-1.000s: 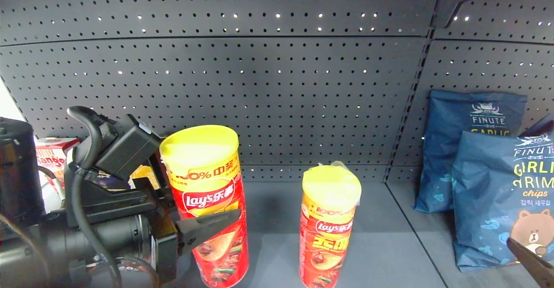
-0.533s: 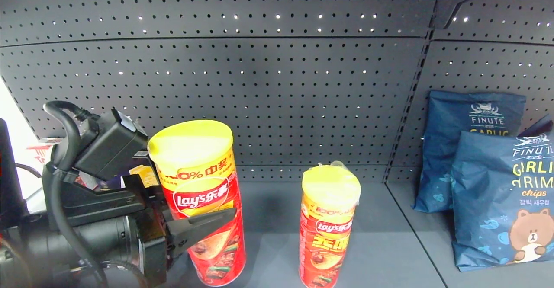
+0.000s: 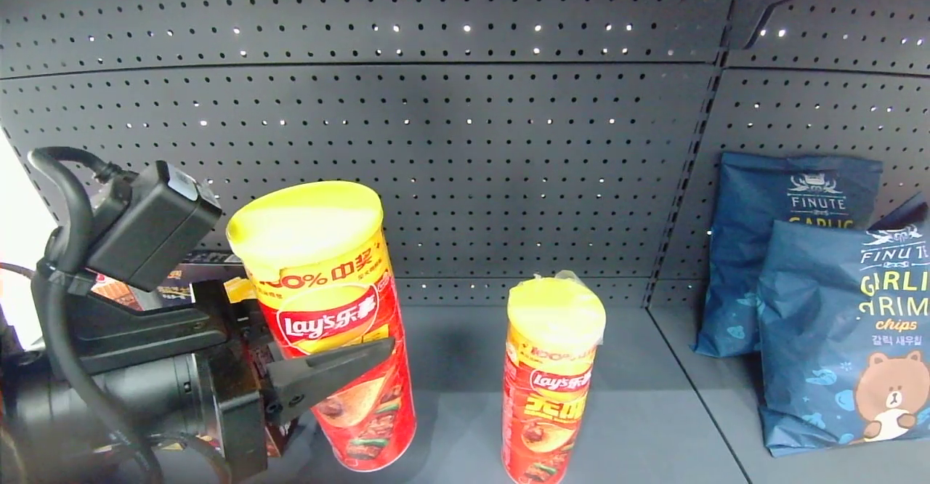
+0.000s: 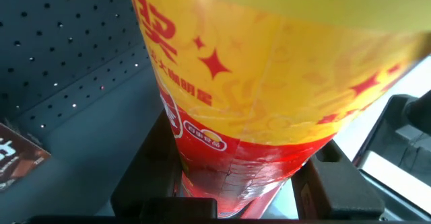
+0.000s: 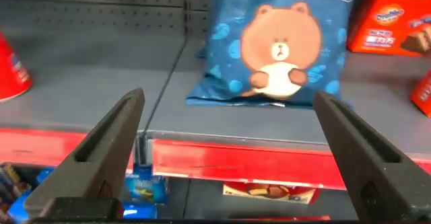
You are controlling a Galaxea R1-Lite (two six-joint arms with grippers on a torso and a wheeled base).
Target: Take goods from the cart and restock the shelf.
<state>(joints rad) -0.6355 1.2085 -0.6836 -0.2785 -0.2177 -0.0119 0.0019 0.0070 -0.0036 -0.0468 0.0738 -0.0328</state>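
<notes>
Right gripper point(image 5: 229, 101) hangs spread wide before the shelf's point(image 3: 639, 411) front edge. Left gripper point(image 3: 349, 368), level, reaching from the left, clamps one tilted chip can point(image 3: 323, 302). A second can point(image 3: 552, 389) stands to its right. Two blue bags point(image 3: 843, 331) lean far right.

Head view overlooks the shelf point(image 3: 639, 411). Left wrist view hugs the chip can point(image 4: 269, 103) (very near); right and head share the bear bag point(image 5: 276, 42).

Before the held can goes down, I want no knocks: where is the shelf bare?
Widest bare shelf floor lies between the standing can and the blue bags. A narrower strip separates the held can from the standing can. Crowded: far right, where the bags overlap.
</notes>
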